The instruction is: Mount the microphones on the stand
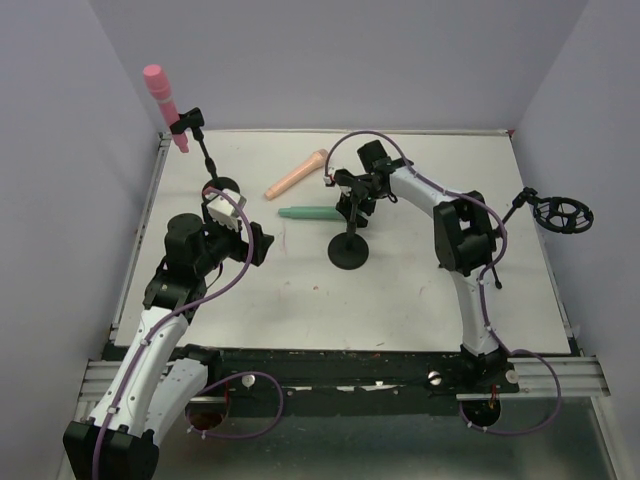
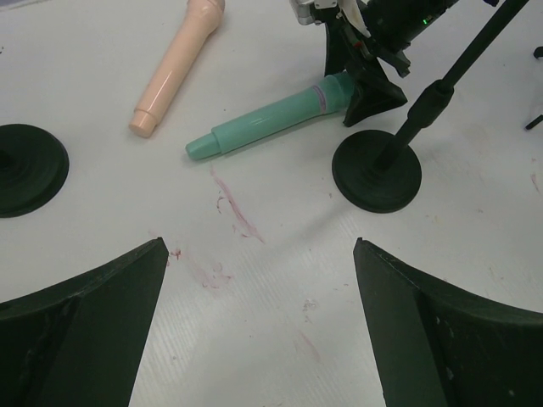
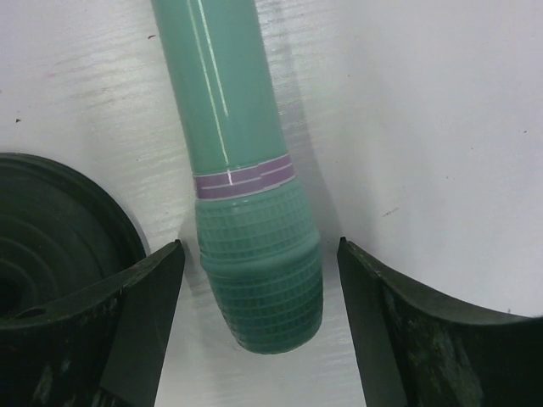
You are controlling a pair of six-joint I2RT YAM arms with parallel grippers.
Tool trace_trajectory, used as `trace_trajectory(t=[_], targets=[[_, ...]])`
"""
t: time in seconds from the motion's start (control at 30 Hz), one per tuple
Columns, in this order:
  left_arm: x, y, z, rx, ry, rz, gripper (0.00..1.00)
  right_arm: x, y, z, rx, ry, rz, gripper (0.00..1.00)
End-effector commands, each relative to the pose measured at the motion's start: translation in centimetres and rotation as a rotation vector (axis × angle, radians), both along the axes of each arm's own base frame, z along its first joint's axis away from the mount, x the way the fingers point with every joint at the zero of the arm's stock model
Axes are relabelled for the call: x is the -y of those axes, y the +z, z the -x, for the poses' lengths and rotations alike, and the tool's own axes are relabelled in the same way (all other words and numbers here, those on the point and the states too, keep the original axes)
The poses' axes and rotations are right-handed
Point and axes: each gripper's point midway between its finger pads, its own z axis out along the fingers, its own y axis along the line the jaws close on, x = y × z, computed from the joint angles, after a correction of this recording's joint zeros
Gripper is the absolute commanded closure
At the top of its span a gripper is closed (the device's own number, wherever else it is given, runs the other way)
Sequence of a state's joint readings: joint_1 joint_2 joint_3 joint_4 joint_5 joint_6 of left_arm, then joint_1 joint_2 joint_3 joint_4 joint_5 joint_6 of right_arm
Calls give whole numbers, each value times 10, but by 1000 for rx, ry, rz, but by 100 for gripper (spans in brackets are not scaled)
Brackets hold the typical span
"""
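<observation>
Lying on the table (image 1: 420,300) at 12 o'clock: 1 green microphone (image 1: 310,212), head between the wide-open right fingers (image 3: 140,318) (not squeezing yet), lined up for a pinch. Left fingers (image 2: 93,322) open too, holding nothing.

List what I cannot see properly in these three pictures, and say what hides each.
- Top external view: head of the green microphone, covered by the right gripper.
- Left wrist view: head of the peach microphone and upper pole of the middle stand, both cut by the top edge.
- Right wrist view: tail of the green microphone, cut by the top edge.
</observation>
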State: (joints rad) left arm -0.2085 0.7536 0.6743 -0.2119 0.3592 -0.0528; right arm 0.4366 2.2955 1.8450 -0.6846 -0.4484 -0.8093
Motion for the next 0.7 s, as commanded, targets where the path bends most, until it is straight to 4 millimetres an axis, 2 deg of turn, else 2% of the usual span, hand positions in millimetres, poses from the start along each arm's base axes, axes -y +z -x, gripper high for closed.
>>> trace_trajectory(t=[0.0, 0.07, 0.2, 0.3, 0.43, 0.53, 0.67], targets=[[-2, 6, -1, 20, 2, -5, 1, -4, 7, 3, 40, 81, -36, 22], [-1, 8, -1, 23, 2, -4, 1, -8, 9, 6, 27, 104, -57, 29], [-2, 6, -2, 18, 5, -4, 1, -15, 19, 7, 11, 112, -98, 54], [-2, 6, -2, 18, 5, -4, 1, -20, 25, 7, 7, 109, -122, 65], [-2, 7, -1, 21, 5, -4, 1, -21, 36, 8, 17, 112, -143, 68], [-2, 8, -1, 25, 2, -5, 1, -21, 56, 8, 50, 134, -168, 70], [-2, 9, -1, 30, 0, -3, 1, -20, 92, 1, 120, 153, -191, 78]])
